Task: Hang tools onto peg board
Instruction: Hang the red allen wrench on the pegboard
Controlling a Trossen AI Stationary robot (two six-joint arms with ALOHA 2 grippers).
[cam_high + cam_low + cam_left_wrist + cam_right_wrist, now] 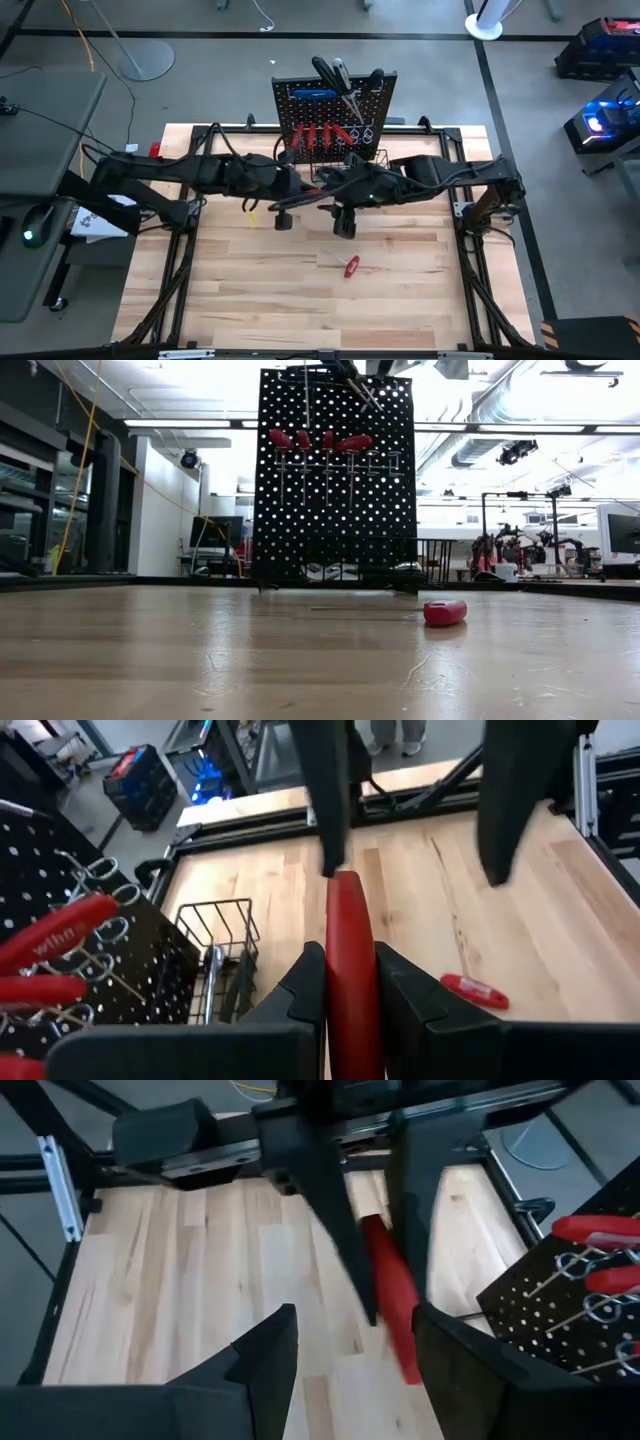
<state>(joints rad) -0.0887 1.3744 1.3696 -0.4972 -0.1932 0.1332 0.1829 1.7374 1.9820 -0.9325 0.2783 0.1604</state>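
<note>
The black peg board (335, 110) stands at the table's far edge with red-handled tools (60, 935) on its hooks and a wire basket (220, 935) at its foot. My left gripper (350, 970), in front of the board (283, 210), is shut on a red tool handle (349, 920). My right gripper (355, 1345) faces it from the right (343, 220) and is open. Its fingers (325, 800) stand close around the handle's free end, with no touch showing. Another red-handled tool (351, 266) lies flat on the table. My left gripper pinches the red handle (349, 935) between its two fingers. The handle runs along the fingers and sticks out past their tips toward my right gripper. The fingers come from the table's left. The handle is lifted clear of the table.
The loose red tool also shows in the low view (445, 612), right of the board's foot (335, 575). Bare wooden table (250, 290) stretches from the grippers to the near edge. The arms' frame rails (180, 250) run along both sides.
</note>
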